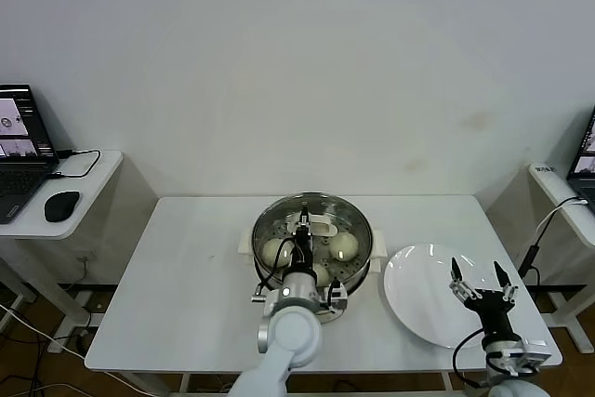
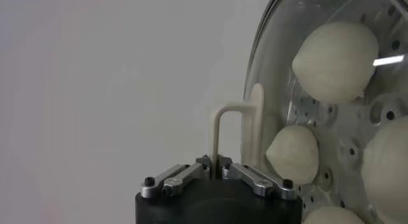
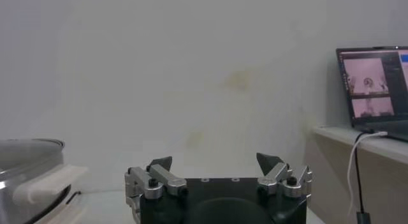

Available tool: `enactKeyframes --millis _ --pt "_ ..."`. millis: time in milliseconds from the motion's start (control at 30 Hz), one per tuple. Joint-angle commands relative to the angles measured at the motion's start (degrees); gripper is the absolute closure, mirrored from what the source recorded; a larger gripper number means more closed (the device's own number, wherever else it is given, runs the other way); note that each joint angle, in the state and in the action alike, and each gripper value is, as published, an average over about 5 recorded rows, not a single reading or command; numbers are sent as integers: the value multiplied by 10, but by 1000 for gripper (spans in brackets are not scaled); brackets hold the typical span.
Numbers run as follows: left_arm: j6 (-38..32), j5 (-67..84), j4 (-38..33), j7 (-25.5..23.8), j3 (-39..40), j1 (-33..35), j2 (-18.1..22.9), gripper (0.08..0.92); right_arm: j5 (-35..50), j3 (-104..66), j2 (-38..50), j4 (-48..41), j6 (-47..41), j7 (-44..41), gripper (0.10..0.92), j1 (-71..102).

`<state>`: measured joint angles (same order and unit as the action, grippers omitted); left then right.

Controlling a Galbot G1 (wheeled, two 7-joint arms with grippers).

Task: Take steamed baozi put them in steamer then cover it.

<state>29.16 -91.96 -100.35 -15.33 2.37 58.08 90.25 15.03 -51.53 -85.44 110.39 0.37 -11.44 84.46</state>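
Note:
The steamer [image 1: 364, 246] stands mid-table on its white base. The cover [image 1: 351, 218], a clear glass lid, lies over it, with several baozi [image 1: 344, 246] showing through the glass. My left gripper [image 1: 303, 226] is over the steamer, shut on the cover's cream-white handle [image 1: 321, 224]. In the left wrist view the closed jaws [image 2: 215, 161] pinch the handle [image 2: 256, 120], and baozi [image 2: 335, 60] sit on the perforated tray behind the glass. My right gripper [image 1: 482, 278] is open and empty above the white plate [image 1: 416, 309]. It is also open in its own view [image 3: 217, 160].
The steamer's side and white side handle [image 3: 46, 184] show in the right wrist view. A laptop [image 1: 19, 151] and mouse [image 1: 61, 205] sit on a side table at left. Another laptop [image 3: 373, 85] with a cable sits on a side table at right.

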Motion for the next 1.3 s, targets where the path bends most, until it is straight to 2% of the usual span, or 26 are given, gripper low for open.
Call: enactKeyframes --millis 33,533,733,800,900,967,1067,1200,1300 --pt "-3 6 -22 -6 2 7 -3 790 -1 0 -1 0 1 0 202 0" --pt "-2 16 -122 -13 24 55 -26 357 -5 1 0 -4 -2 1 203 2" --pt "-6 70 -180 -16 12 90 -41 203 -1 19 -3 -4 -14 4 202 10" --pt "-9 110 -211 -9 -6 105 -47 184 5 27 -2 -4 -20 10 203 13" --pt "-23 249 -266 30 -55 131 -58 178 15 38 1 -5 -34 22 203 16" --pt "-51 372 -297 72 -97 158 -69 177 21 47 5 -8 -44 31 203 19" --pt "-102 534 -330 109 -166 209 -81 177 24 65 18 -10 -48 41 202 28" --pt "-155 719 -342 115 -277 259 -87 177 23 86 46 -8 -44 51 203 52" --pt "-178 814 -323 114 -354 283 -84 177 18 93 70 -8 -43 64 202 69"
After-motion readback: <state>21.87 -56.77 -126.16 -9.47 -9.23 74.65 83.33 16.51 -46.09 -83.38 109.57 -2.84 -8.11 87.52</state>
